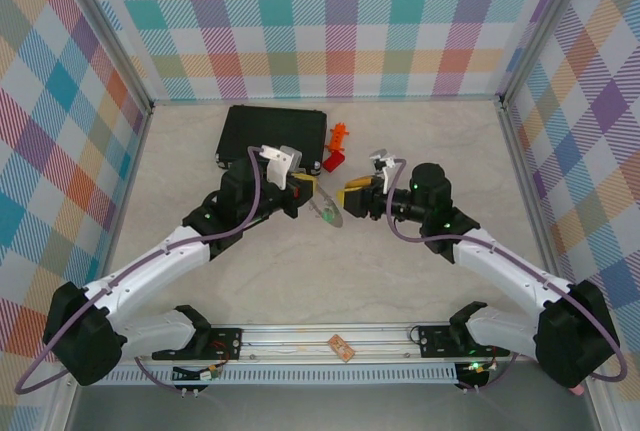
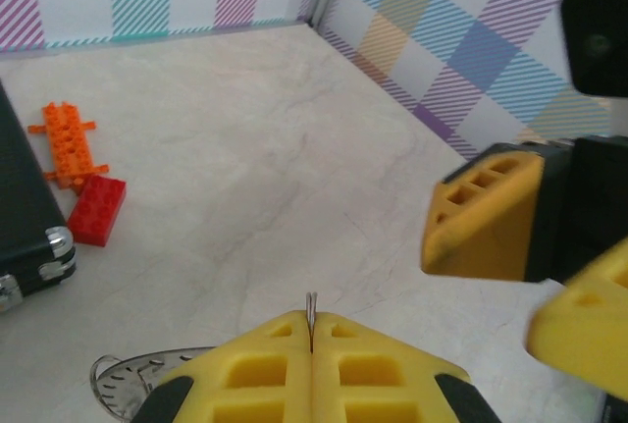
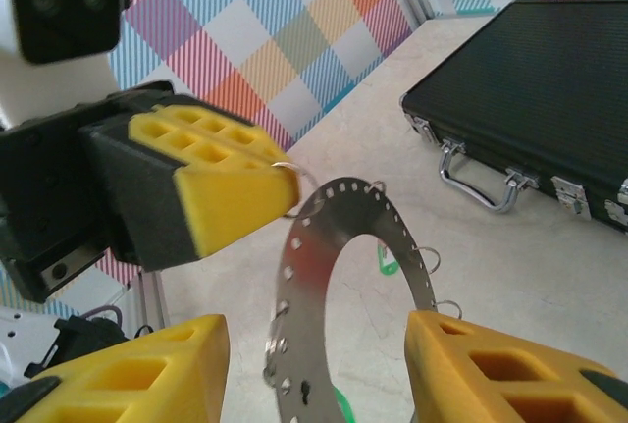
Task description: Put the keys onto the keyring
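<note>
Black case [image 1: 275,136] rear of centre, with orange brick [image 1: 340,136] and red brick [image 1: 333,160] just beside it. Left gripper [image 1: 310,194]: clamped tight on a small wire loop at the rim of the keyring [image 3: 299,266], held on edge near table centre, with a green tag [image 3: 390,261] visible through its hole. Right gripper [image 3: 316,335]: jaws parted, short of the ring, gripping nothing.

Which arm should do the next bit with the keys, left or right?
Probably right. The left gripper is shut on a small wire loop at the keyring's edge, so it is busy. The right gripper is open and empty, fingers short of the keyring, and a green tag shows through its hole.
</note>
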Tool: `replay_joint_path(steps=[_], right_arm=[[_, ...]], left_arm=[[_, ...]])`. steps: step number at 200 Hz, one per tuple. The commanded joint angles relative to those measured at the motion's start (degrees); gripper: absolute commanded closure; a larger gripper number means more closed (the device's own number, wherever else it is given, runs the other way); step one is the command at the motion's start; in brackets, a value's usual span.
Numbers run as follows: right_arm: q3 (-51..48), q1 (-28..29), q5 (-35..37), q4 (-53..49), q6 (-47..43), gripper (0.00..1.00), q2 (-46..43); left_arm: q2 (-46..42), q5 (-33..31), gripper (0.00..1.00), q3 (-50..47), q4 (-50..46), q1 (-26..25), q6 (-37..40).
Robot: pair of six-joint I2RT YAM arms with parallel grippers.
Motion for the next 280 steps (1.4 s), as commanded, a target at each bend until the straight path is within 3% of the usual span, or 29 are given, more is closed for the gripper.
replay_joint_path(steps=[1, 80, 138, 245, 280], right_arm=[[1.51, 1.84, 1.46, -1.52, -3.43, 0.49, -0.71], [3.12, 2.15, 0.95, -0.73, -1.29, 0.52, 1.78], [4.50, -2.27, -11.28, 7.64, 7.03, 0.61, 6.27], [5.80, -2.94, -20.96, 16.21, 11.85, 0.66, 12.06], [5.73, -2.96, -22.60, 18.70, 13.13, 0.74, 12.87]], left_arm=[[0.51, -2.66, 1.00, 3.25, -1.70, 0.38, -1.91], [-1.09, 5.95, 1.00, 0.67, 0.42, 0.38, 0.41], [-2.53, 11.92, 1.00, -1.33, 3.97, 0.38, 1.08], [-1.95, 14.62, 1.00, -1.88, 7.24, 0.41, -0.91], [-1.58, 15.35, 1.00, -2.09, 7.91, 0.38, -1.62]])
